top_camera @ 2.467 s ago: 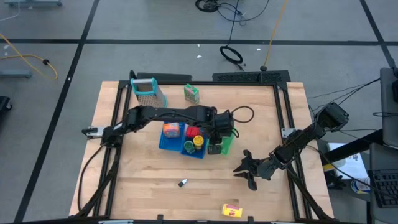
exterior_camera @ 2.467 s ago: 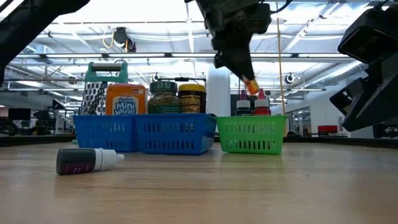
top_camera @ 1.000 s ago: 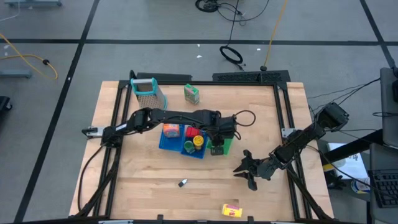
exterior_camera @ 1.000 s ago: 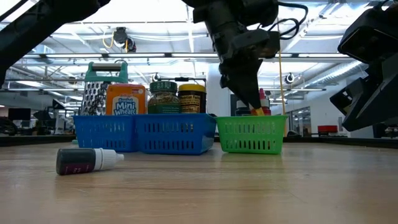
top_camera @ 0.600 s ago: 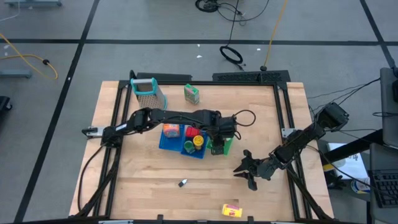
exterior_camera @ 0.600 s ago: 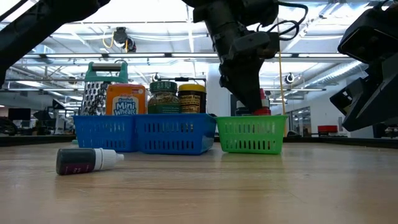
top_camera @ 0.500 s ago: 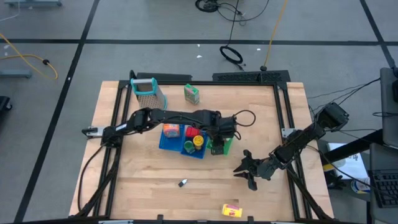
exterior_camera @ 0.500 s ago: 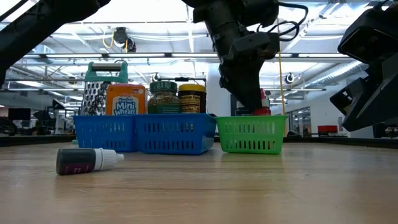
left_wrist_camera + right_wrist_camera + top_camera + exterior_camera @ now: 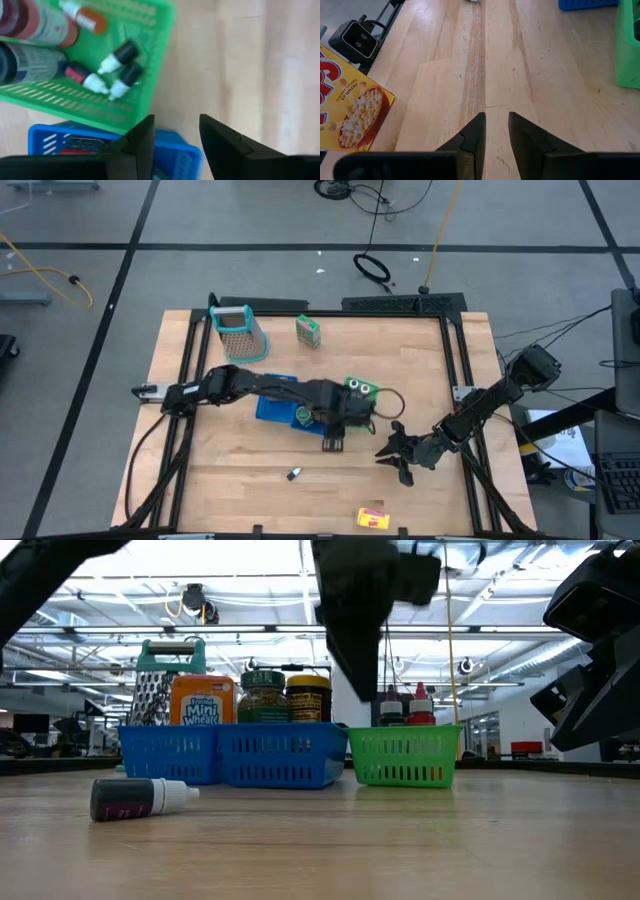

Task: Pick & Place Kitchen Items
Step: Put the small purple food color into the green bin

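My left gripper (image 9: 333, 442) (image 9: 176, 134) is open and holds nothing; it hovers over the table just on the near side of the green tray (image 9: 359, 388) (image 9: 150, 95). Several tiny bottles lie in that tray, among them an orange one (image 9: 86, 18). Near the table's near edge a white-capped bottle (image 9: 295, 474) (image 9: 140, 798) lies on its side, and so does a yellow box (image 9: 372, 518) (image 9: 350, 117). A green carton (image 9: 308, 331) stands at the far edge. My right gripper (image 9: 396, 454) (image 9: 496, 131) waits, open, right of centre.
The blue tray (image 9: 272, 409) (image 9: 230, 753) left of the green tray holds an orange packet (image 9: 201, 700) and jars (image 9: 287, 695). A metal grater with a teal handle (image 9: 238, 328) stands at the far left. Bare wood lies between the trays and the near edge.
My left gripper rose out of the green tray and swung toward the table's near edge. The orange bottle it had carried down into the tray stays behind there, lying among the others. My right arm kept still.
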